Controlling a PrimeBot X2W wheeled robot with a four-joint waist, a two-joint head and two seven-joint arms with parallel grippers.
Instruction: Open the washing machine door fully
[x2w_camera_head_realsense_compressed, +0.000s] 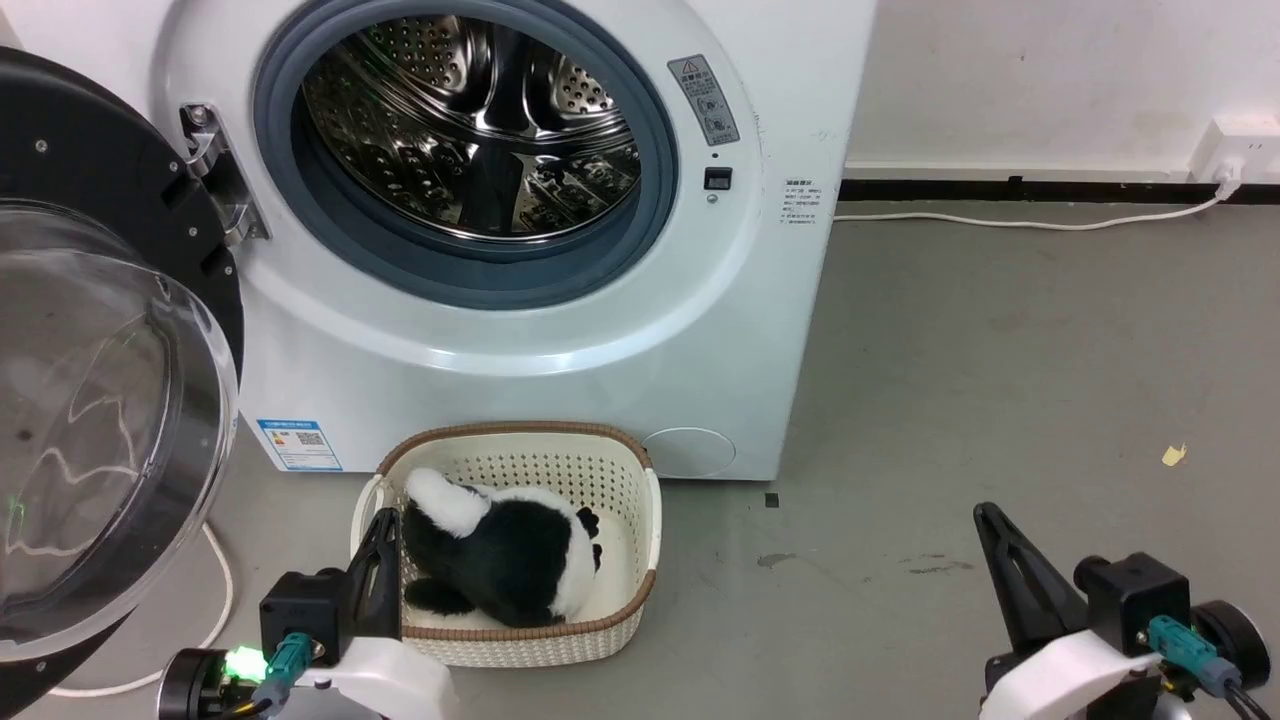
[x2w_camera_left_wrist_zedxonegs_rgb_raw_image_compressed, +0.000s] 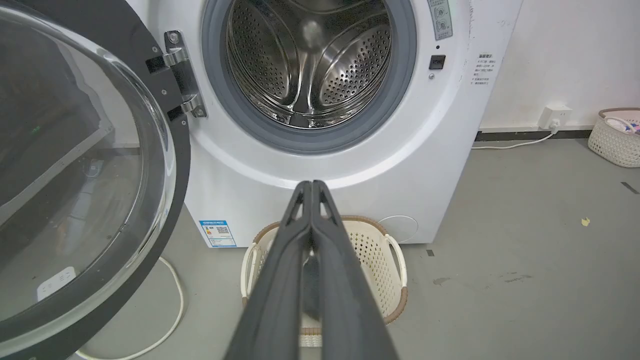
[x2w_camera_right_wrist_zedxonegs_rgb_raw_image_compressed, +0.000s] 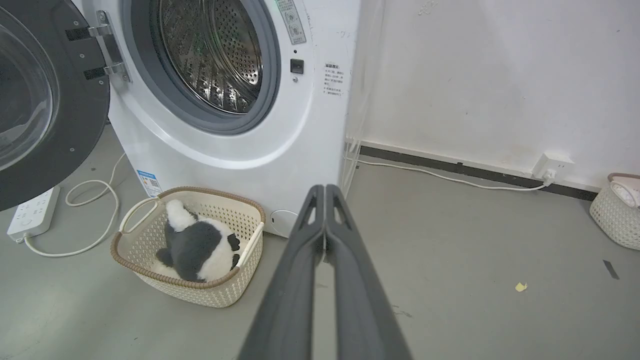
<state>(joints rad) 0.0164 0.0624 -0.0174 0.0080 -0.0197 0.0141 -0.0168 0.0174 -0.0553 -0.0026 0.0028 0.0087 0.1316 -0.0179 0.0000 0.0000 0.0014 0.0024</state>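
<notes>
left gripper (x2w_camera_head_realsense_compressed: 386, 522): the two dark fingers are pressed together with nothing between them, low at the near edge of the cream basket (x2w_camera_head_realsense_compressed: 645, 500). right gripper (x2w_camera_head_realsense_compressed: 988, 515): fingers likewise together and empty, over bare floor (x2w_camera_head_realsense_compressed: 1000, 380), well apart from the machine.

outward: a black-and-white plush toy (x2w_camera_head_realsense_compressed: 500, 555) lies in the basket, which sits on the floor against the front of the washing machine (x2w_camera_head_realsense_compressed: 560, 340). above it the steel drum (x2w_camera_head_realsense_compressed: 470, 120) and its grey seal are fully exposed.

task thing: the washing machine door (x2w_camera_head_realsense_compressed: 100, 400) hangs on its metal hinge (x2w_camera_head_realsense_compressed: 215, 170) at the machine's left, swung wide out, its glass bowl bulging toward the robot. neither gripper touches it.

progress, judged: the opening looks done or very nearly so. the door is clear of the drum mouth and both arms sit back in a rest-like pose. whether the hinge is at its stop cannot be told. if not, a last push on the rim is all that is left.

view differences: the head view looks down onto the toy, while the left wrist view's own fingers cover the inside of the basket. the right wrist view adds a white power strip (x2w_camera_right_wrist_zedxonegs_rgb_raw_image_compressed: 30, 217) and looped cable on the floor below the door. it also shows a second basket (x2w_camera_right_wrist_zedxonegs_rgb_raw_image_compressed: 612, 215) far off by the wall.
</notes>
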